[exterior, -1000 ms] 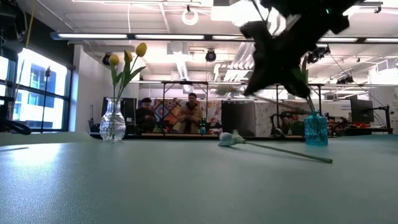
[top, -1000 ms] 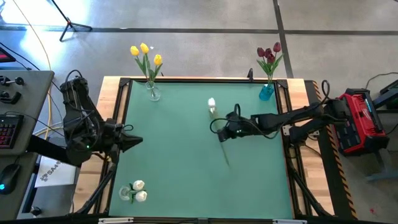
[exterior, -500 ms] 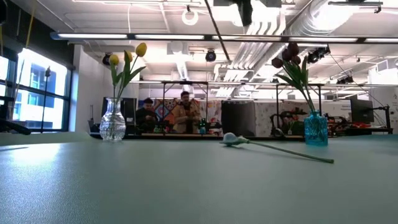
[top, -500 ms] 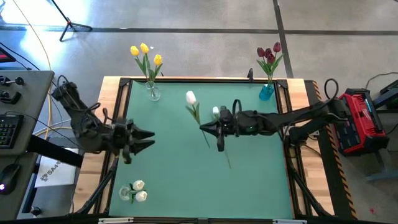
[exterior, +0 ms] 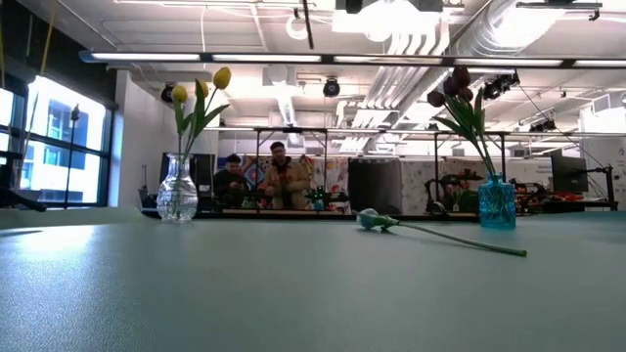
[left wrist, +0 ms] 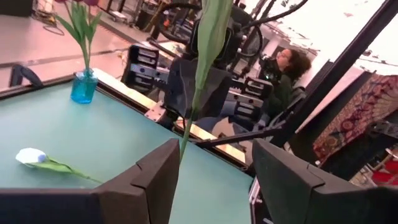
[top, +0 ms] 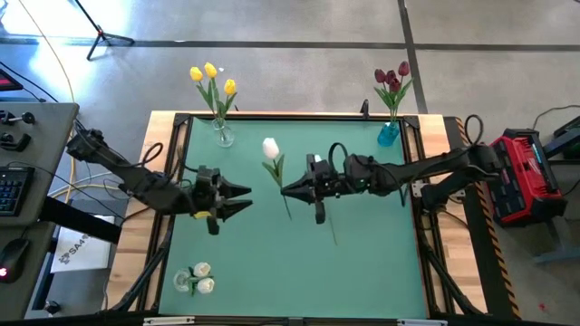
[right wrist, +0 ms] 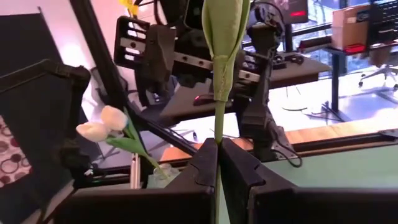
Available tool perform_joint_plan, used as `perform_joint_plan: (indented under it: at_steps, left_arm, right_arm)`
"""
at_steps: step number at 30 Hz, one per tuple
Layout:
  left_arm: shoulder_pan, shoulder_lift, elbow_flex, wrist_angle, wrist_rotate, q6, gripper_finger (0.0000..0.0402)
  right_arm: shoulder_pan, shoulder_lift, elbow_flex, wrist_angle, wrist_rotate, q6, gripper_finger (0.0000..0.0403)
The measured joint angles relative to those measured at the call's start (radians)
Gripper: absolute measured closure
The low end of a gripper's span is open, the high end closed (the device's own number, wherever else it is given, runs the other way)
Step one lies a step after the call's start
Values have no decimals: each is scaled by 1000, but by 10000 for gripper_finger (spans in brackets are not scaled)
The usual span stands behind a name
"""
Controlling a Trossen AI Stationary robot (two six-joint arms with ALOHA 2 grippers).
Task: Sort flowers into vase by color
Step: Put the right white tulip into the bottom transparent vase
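Observation:
My right gripper (top: 286, 190) is above the table's middle, shut on a white flower (top: 270, 148) with a green stem. My left gripper (top: 246, 193) stands open just to its left, facing the stem (left wrist: 186, 134) and apart from it. A second white flower (exterior: 370, 219) lies on its side on the green table (top: 381, 263). At the far left, yellow flowers stand in a clear vase (top: 222, 136). Dark red ones fill a blue vase (top: 388, 134) at the far right. White ones (top: 201, 276) are in a vase at the near left. My right gripper pinches the thin green stem (right wrist: 217, 138) between its two fingers, on the stem's lower part. The fingers come level from the table's right side and lie across the stem. The flower is lifted clear of the table and stands roughly upright, head up.
A red and black box (top: 524, 177) stands beyond the table's right edge. A keyboard and mouse (top: 11, 258) sit on a desk to the left. People (exterior: 279, 176) are in the room behind the table. Bare table surface lies at the near right.
My right gripper has risen from the table with one white flower and gone toward the left edge, and the flower now stands upright. The other white flower has stayed lying on the table. My left gripper has moved toward the table's middle and has opened.

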State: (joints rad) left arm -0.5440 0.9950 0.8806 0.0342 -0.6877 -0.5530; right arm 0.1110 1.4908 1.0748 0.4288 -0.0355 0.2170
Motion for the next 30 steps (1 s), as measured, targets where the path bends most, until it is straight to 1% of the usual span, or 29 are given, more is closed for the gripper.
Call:
perform_joint_plan:
  at_steps: [8, 13, 19, 21, 24, 30]
  left_arm:
    - [31, 15, 0, 25, 27, 15, 213]
    - [51, 22, 0, 30, 80, 47, 213]
    - [85, 26, 0, 35, 86, 60, 214]
    - [96, 26, 0, 34, 107, 62, 214]
    - [109, 27, 0, 39, 160, 95, 214]
    - [122, 35, 0, 52, 173, 149, 214]
  right_arm:
    - [2, 46, 0, 84, -4, 0, 403]
    - [3, 90, 0, 204, -21, 19, 403]
    - [3, 161, 57, 196, -52, 3, 403]
    - [7, 177, 76, 195, -51, -13, 403]
    - [7, 191, 103, 194, -52, -32, 403]
    - [0, 192, 120, 176, -88, -42, 403]
